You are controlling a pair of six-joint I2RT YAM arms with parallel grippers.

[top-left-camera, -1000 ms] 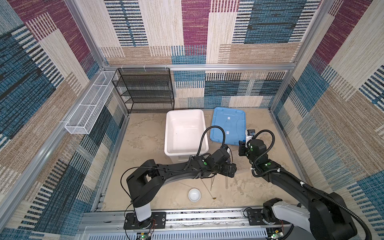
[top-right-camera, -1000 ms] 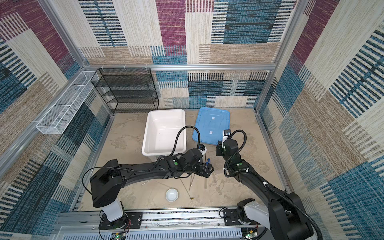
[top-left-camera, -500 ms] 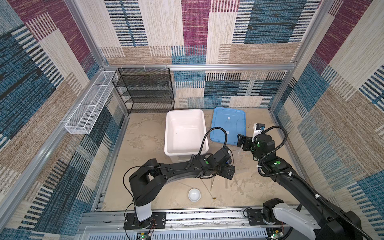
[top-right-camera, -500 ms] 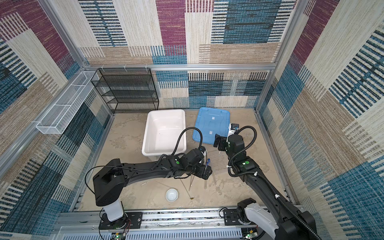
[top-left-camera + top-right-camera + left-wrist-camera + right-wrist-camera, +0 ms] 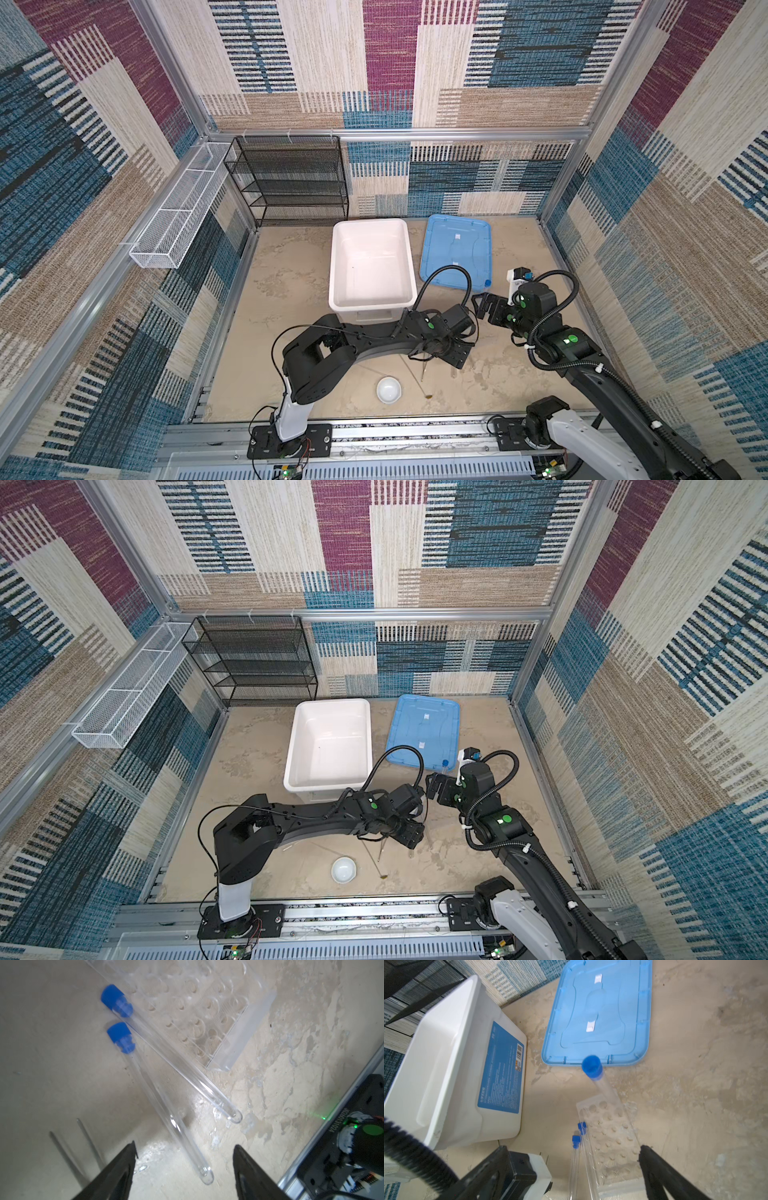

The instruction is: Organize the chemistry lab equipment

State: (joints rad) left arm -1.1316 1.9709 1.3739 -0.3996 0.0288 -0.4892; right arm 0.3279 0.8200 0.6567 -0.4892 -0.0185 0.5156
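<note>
The transparent tube rack (image 5: 207,1012) stands on the sandy table. One blue-capped test tube (image 5: 593,1072) stands upright in the rack (image 5: 610,1142); its cap (image 5: 487,283) shows in both top views. Two more test tubes (image 5: 166,1076) lie side by side beside the rack. My left gripper (image 5: 185,1145) is open, its jaws on either side of the round end of the nearer lying tube (image 5: 199,1165) without touching it. My right gripper (image 5: 571,1169) hangs open above the rack, holding nothing. Tweezers (image 5: 68,1157) lie beside the left jaw. A small white dish (image 5: 389,390) and a thin spoon (image 5: 419,378) lie near the front.
The big white tub (image 5: 370,266) stands behind the left arm, with the flat blue lid (image 5: 457,249) to its right. A black wire shelf (image 5: 291,183) is at the back wall and a white mesh basket (image 5: 178,208) on the left wall.
The right gripper opened, let go of the tube now standing in the rack, and drew back. The left gripper's jaws have come somewhat closer together around the lying tube's end.
</note>
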